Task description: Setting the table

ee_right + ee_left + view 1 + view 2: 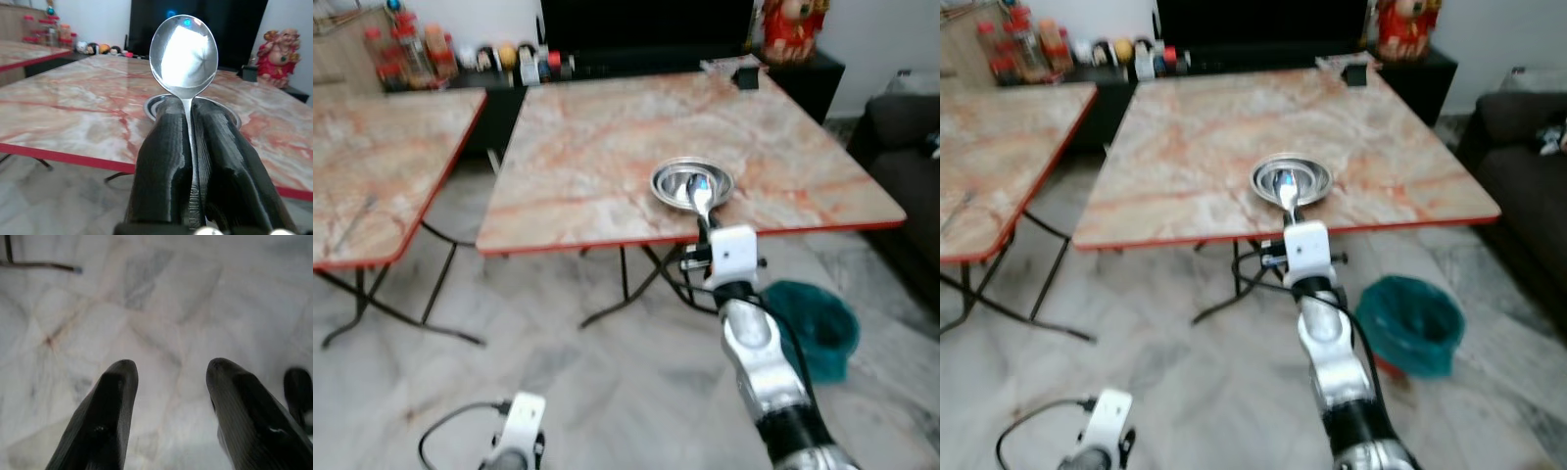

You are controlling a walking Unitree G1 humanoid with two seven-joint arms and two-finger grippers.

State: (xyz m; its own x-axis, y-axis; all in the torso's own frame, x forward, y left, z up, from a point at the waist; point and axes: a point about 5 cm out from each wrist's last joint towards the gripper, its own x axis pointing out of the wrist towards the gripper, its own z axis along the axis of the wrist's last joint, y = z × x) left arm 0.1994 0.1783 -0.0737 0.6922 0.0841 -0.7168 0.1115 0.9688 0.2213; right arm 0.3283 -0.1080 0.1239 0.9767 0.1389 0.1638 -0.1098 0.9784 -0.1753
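Spoon (pixel 184 54) first: your right gripper (pixel 188 122) has it pinched by the handle, both black fingers (pixel 161 161) pressed flat against the stem, the bowl end standing up past the fingertips. From the head camera you can see the right arm stretched forward so that the spoon sits over the near edge of the table (pixel 607 157), its bowl end above the rim of the steel bowl (pixel 692 183). The spoon does not touch the steel bowl.

The steel bowl rests on the marble-patterned top, close to the red front edge and toward your right side. A second table (pixel 372 166) of the same pattern stands to your left, apart from the first. Along the far wall a dark cabinet (pixel 803 73) carries jars (pixel 406 44) and a red figurine (pixel 793 24) (a small black box (pixel 747 76) sits at the far edge of the main table). On the floor (pixel 587 392) to the right, below the table, is a teal bin (pixel 818 328), and a dark sofa (pixel 901 166) lies beyond it.

Your left gripper (pixel 168 377) hangs low over the pale tiles, fingers spread apart with nothing between them.
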